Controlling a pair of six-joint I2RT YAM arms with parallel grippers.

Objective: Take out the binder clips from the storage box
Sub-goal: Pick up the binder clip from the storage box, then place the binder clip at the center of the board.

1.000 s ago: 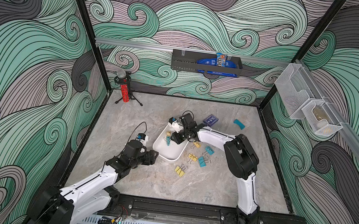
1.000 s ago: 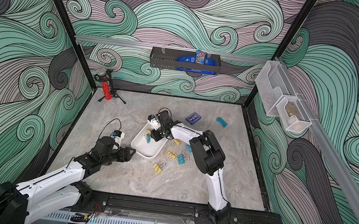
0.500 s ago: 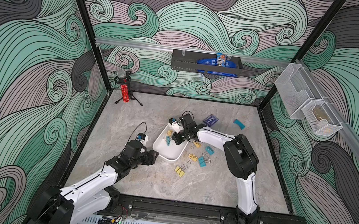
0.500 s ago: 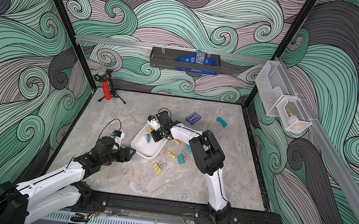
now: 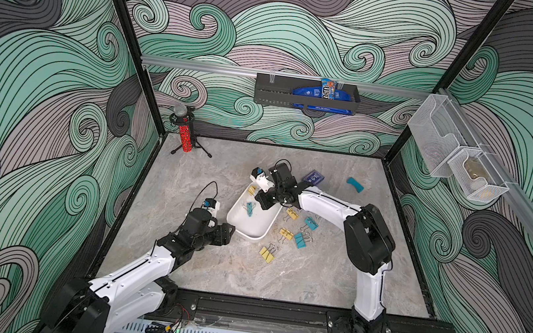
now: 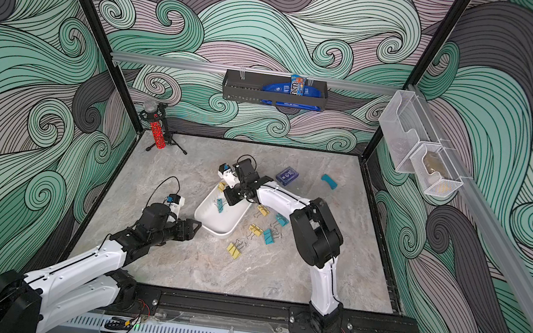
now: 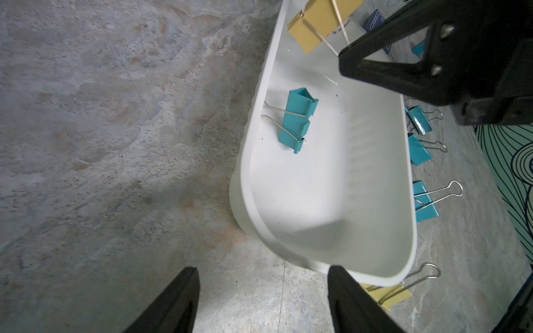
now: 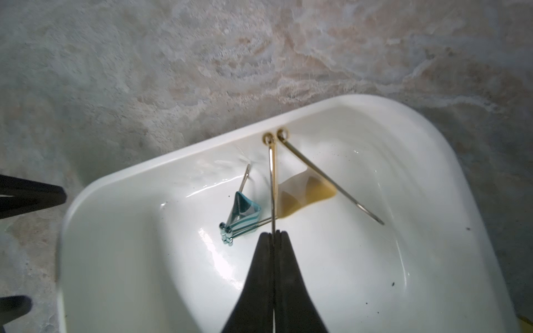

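Right hand point(image 8: 273, 232) pinching yellow clip point(image 7: 315, 27), body pointing away

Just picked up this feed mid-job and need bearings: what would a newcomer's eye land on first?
The white storage box in the middle of the tabletop, where the right fingers are shut on the wire handle of a yellow binder clip, a teal binder clip lying beside it. Next, the loose clips scattered beside the box.

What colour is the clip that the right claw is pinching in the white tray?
Yellow; the left wrist view shows the binder clip best.
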